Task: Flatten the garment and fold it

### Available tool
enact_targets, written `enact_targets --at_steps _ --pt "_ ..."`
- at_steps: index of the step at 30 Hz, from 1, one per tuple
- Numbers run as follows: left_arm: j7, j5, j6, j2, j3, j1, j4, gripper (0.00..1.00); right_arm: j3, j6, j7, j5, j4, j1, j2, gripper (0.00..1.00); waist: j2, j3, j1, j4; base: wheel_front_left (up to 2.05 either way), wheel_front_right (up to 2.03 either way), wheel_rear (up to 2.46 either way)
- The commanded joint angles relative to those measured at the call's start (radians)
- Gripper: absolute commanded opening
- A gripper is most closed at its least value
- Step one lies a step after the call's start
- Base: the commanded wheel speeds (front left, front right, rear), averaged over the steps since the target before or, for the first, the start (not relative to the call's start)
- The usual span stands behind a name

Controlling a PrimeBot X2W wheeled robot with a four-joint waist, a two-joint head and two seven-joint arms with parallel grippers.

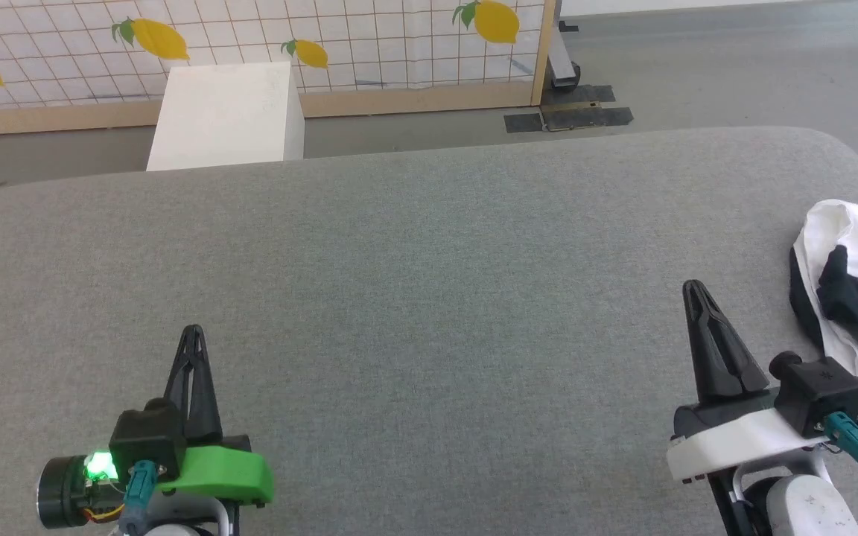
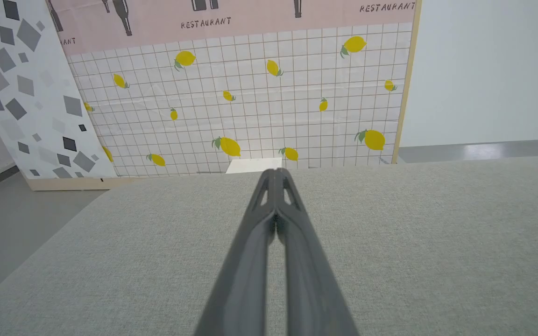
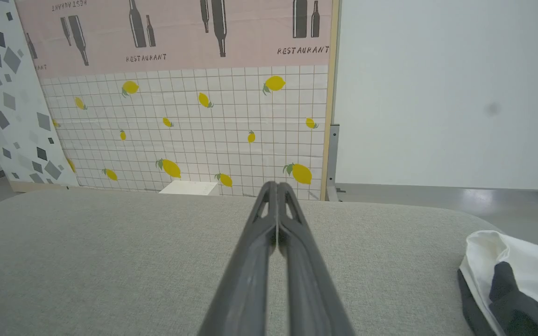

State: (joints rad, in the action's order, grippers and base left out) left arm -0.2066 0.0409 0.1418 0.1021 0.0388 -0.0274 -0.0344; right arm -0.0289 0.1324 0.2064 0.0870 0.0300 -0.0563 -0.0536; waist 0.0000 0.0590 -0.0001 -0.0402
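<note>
Head view shows us a grey fabric-covered table (image 1: pixel 429 298) spanning the frame. Our left gripper (image 1: pixel 194 333) sits at about seven o'clock. Its two dark fingers are pressed together into a single point and grip nothing. Our right gripper (image 1: pixel 693 287) sits at about four o'clock, likewise closed tight and empty, with its tips aimed toward twelve.

The garment (image 1: pixel 853 238) lies bunched at three o'clock by the table's right edge, a heap of white cloth with black folds across it, partly cut off by the frame. It lies at two o'clock from the right wrist housing. We cannot tell whether cloth touches that housing, but the fingers are apart from it.

Past the table's far edge, at eleven o'clock, a white box (image 1: pixel 224 115) stands on the floor before a gridded panel (image 1: pixel 399 45) printed with lemons.

In the left wrist view, the closed fingers meet over grey fabric. In the right wrist view, we find the garment at four o'clock, apart from the closed fingers.
</note>
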Motion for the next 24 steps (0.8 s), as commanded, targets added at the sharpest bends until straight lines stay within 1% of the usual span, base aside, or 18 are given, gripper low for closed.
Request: enact_targets --at_steps 1,24 --pt "0.005 -0.006 -0.007 -0.004 -0.005 0.005 0.003 0.00 0.002 0.000 -0.006 -0.010 -0.006 0.012 0.001 0.00 0.0000 -0.001 0.0001 0.001 0.00 0.00 0.00" --pt "0.052 -0.014 -0.038 -0.015 -0.013 0.010 0.010 0.00 0.008 -0.001 -0.053 -0.028 -0.011 0.022 0.001 0.00 0.0000 -0.014 0.0001 0.010 0.00 0.00 0.00"
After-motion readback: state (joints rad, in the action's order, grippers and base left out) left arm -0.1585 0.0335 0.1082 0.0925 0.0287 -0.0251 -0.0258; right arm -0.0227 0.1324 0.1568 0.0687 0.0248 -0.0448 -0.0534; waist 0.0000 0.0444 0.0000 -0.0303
